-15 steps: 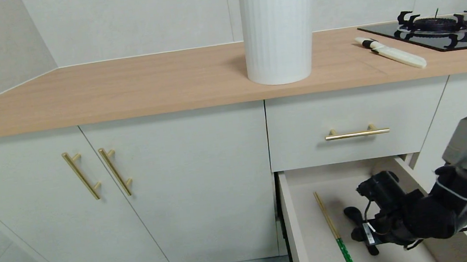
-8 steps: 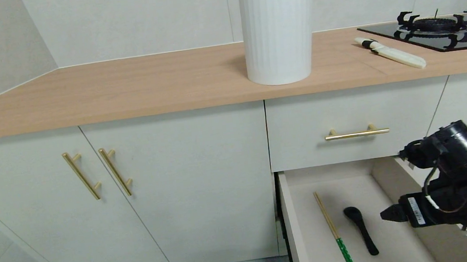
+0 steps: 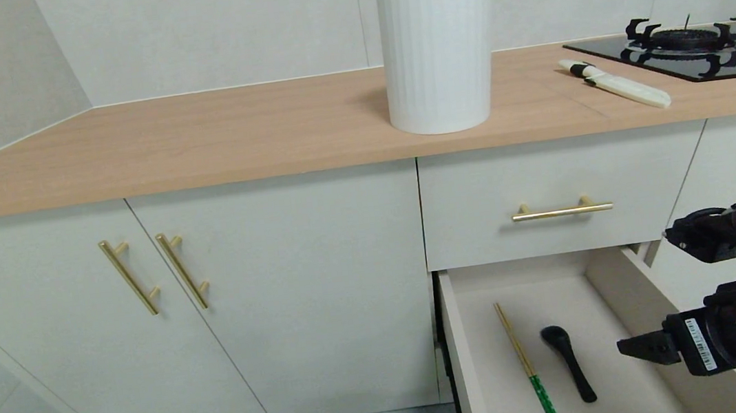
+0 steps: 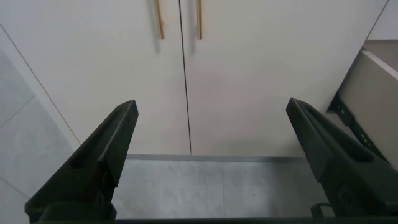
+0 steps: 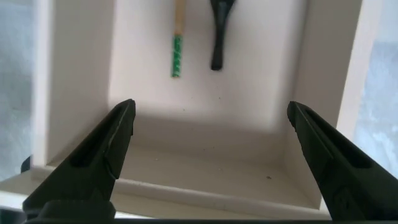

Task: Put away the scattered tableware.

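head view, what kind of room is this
Most likely a kitchen: a gas hob is set in a wooden counter with a knife lying beside it, and the open drawer below holds chopsticks and a spoon.

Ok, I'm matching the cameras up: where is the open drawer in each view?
Head: drawer at lower right, below the shut drawer.
Left wrist: its side wall, beside the cabinet doors.
Right wrist: its inside from above, chopsticks in it.
Shared landmark: those chopsticks, head and right wrist views.
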You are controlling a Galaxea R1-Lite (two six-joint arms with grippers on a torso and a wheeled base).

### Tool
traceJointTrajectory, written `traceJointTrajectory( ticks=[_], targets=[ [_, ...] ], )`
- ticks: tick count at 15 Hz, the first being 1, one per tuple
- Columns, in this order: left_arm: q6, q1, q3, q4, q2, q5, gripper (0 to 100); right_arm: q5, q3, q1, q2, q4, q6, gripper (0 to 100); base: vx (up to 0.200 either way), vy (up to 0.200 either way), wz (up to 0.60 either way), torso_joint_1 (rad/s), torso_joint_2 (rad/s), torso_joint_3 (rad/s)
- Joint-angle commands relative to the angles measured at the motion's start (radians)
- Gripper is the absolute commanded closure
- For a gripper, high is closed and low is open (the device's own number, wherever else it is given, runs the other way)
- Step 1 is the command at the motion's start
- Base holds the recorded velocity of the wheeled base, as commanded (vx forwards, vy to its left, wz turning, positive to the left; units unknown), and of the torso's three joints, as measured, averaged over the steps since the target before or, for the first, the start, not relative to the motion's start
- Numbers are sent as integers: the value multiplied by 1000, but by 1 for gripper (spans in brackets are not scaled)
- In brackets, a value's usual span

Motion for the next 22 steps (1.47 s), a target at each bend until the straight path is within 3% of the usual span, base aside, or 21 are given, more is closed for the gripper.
traceJointTrajectory(
  ticks=[1,3,12,22],
  targets=[
    [1,0,0,0,1,0,0,-1,1,13,-18,1,0,0,0,0,0,0,0,0],
    [0,0,0,0,1,0,0,-15,1,15,-18,1,-1,0,0,0,0,0,0,0],
    [-7,0,0,0,1,0,0,-15,14,56,-19,24,-3,0,-200,0,0,1,3,1],
    [-7,0,0,0,1,0,0,2,126,173,81,24,-58,0,0,0,0,0,0,0]
  ],
)
